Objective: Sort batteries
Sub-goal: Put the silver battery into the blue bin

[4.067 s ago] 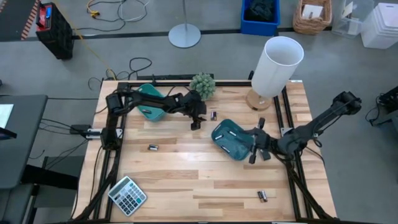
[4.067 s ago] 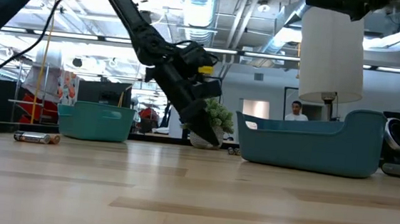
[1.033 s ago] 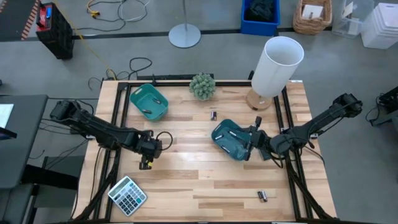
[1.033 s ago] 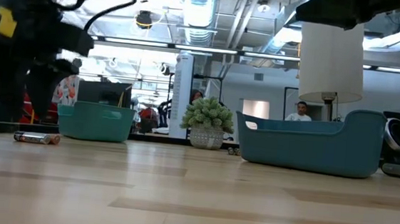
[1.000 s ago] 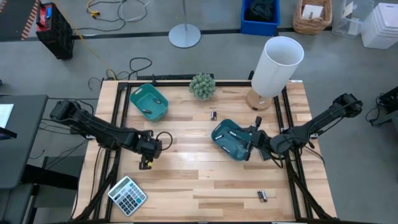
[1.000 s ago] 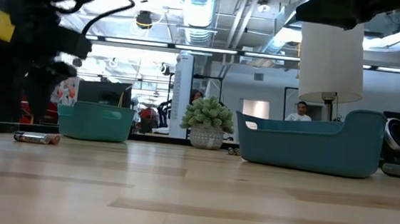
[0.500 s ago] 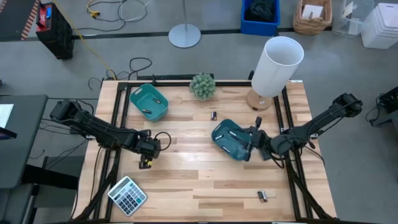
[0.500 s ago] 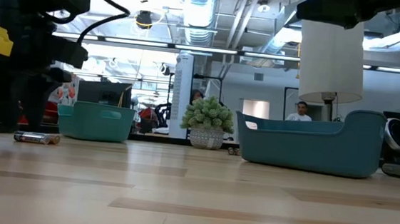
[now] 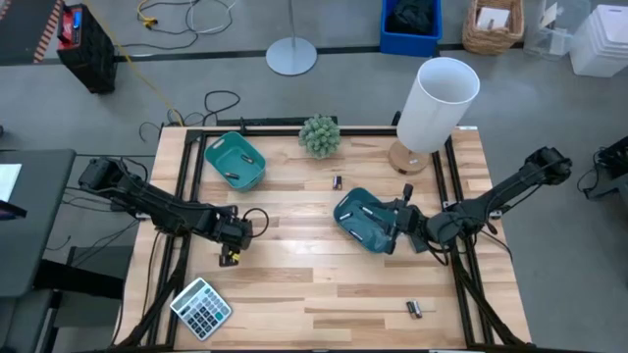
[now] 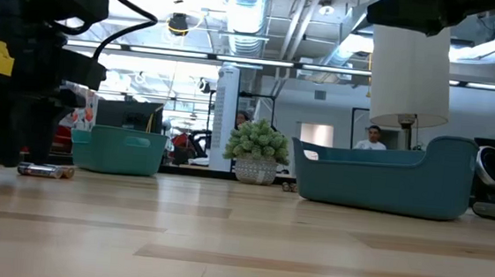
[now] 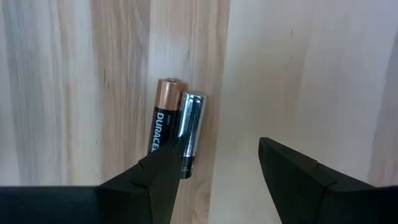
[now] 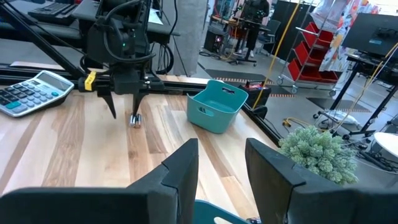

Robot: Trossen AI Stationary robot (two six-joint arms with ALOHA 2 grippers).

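1. Above: left gripper [image 9: 233,257], fingers spread, hangs over two batteries [image 11: 176,135] lying side by side and touching on the table [image 9: 294,284], between the calculator [image 9: 201,308] and the far-left tray [image 9: 235,162].
2. Right gripper [image 9: 396,230] rests at the near tray [image 9: 365,220], fingers parted, holding nothing.
3. Other cells: two [image 9: 337,181] between the trays near the plant [image 9: 320,134]; two more near the table's front right.
4. Lamp [image 9: 433,106] stands at the far right.
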